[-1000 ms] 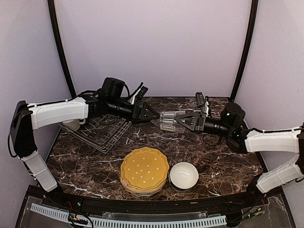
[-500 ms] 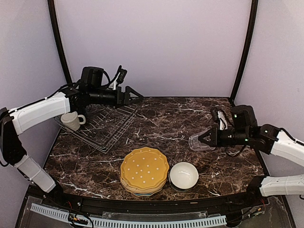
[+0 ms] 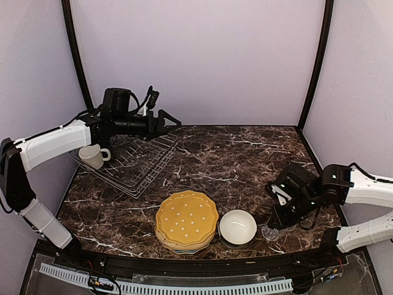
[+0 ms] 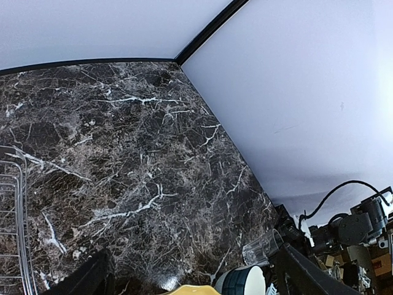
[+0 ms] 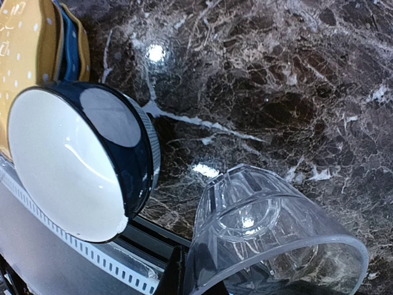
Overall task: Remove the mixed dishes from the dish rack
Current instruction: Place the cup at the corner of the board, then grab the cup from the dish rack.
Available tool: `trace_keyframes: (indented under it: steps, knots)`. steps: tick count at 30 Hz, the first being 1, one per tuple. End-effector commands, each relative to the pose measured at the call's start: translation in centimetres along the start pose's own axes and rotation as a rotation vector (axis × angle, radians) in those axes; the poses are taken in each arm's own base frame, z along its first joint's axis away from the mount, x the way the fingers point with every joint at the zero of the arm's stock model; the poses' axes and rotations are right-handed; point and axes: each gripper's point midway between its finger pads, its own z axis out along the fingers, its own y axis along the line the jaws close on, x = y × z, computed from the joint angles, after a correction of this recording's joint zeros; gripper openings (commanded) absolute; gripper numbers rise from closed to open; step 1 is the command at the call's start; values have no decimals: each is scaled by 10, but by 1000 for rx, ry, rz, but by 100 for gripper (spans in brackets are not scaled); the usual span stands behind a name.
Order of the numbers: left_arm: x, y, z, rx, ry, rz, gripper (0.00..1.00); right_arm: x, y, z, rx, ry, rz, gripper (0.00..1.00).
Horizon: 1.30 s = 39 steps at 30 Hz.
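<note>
My right gripper [image 3: 277, 216] is shut on the rim of the clear glass tumbler [image 3: 271, 232], which hangs tilted, base down, low over the table's front edge just right of the white bowl [image 3: 237, 226]. In the right wrist view the tumbler [image 5: 270, 236] fills the lower right, one finger [image 5: 175, 276] dark beside it, and the bowl [image 5: 70, 166] lies at left. A yellow dotted plate [image 3: 186, 219] tops a stack left of the bowl. My left gripper [image 3: 167, 120] stands open and empty above the far corner of the wire dish rack [image 3: 138, 166]. A cream mug [image 3: 92, 157] sits in the rack's left end.
The dark marble table [image 3: 227, 160] ends at a black rail [image 3: 202, 267] close to the tumbler. Purple walls and black corner posts [image 3: 314, 67] close the back. In the left wrist view the rack's wires [image 4: 11, 215] show at left, the tumbler [image 4: 261, 247] far off.
My right arm has carried the tumbler from mid-table down and back to the front edge beside the bowl. My left arm drew back over the rack, then held still.
</note>
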Motion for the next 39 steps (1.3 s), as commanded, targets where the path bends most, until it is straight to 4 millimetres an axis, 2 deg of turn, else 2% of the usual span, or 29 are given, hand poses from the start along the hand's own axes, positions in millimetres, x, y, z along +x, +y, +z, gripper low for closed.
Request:
trace_keyframes:
  steps: [1,7,10,16,24,27,34,36,39]
  knots:
    - [5,3,3,17,12,-23,90,4,7,3,17,33,-3,0]
    - [5,3,3,21,16,-30,90,7,15,19,-19,33,-14,3]
    - [4,4,1,5,8,-14,90,5,21,20,-43,25,-11,6]
    - [1,2,-2,10,3,-10,90,11,21,20,-55,34,-14,22]
    - [-6,12,-10,-35,-21,-3,89,-4,26,-4,-82,-55,-23,38]
    - [-11,20,-16,-83,-36,25,89,-18,26,-19,-88,-146,-20,42]
    - [-25,69,-45,-393,-55,87,89,-73,26,-69,-52,-453,-42,54]
    - [-29,83,-55,-471,-60,105,89,-89,33,-79,-59,-536,-78,57]
    - [-36,101,-68,-560,-65,122,89,-111,39,-83,-41,-621,-131,62]
